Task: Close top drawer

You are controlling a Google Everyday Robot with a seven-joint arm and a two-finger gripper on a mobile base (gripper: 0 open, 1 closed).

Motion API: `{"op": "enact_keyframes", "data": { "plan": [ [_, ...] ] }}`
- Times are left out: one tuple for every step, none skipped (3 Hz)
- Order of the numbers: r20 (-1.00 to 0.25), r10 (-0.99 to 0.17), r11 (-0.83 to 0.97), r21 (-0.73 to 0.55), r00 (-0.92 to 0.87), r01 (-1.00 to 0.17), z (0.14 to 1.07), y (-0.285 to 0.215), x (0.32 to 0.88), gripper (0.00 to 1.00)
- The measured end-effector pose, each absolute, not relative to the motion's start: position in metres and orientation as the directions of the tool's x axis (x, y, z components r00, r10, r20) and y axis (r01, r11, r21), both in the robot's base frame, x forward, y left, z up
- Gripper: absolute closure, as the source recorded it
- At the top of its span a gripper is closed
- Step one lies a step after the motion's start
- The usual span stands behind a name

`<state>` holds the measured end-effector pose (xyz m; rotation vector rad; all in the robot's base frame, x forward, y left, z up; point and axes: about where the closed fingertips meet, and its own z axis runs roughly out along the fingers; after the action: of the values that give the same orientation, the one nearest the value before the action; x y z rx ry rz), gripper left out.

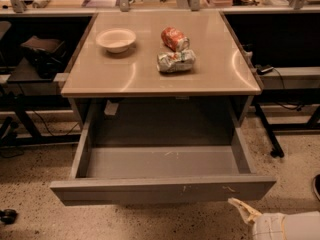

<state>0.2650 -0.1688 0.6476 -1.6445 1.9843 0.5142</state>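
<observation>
The claw (243, 209) sits low at the bottom right corner of the view, above the speckled floor (30, 184). Its pale tip points up and left toward the right end of the drawer (150, 190) front, just beside it but apart from it. Behind the tip only a white, rounded piece of the arm shows, cut off by the edge. Whether the claw is released or clenched cannot be told.

The drawer is the top one under the worktop (210, 69), pulled far out toward the camera. Its grey bottom and side walls are in plain sight, with a few pale scuffs on the bottom and small pale scratches on the front right of centre.

On the worktop a pale bowl (116, 39) stands at the back left. A red can (175, 38) lies on its side at the back centre, and a crushed can (176, 61) lies just in front of it.
</observation>
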Motion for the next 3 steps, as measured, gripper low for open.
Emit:
{"op": "enact_keyframes", "data": {
  "plan": [
    [-0.633, -0.772, 0.129, -0.064, -0.06, -0.99, 0.624, -0.143, 0.301, 0.0],
    [-0.645, -0.764, 0.093, -0.081, -0.019, -0.992, 0.613, -0.126, 0.321, 0.0],
    [-0.645, -0.761, 0.029, -0.132, 0.064, -0.991, 0.63, -0.092, 0.359, 0.0]
  ]
}}
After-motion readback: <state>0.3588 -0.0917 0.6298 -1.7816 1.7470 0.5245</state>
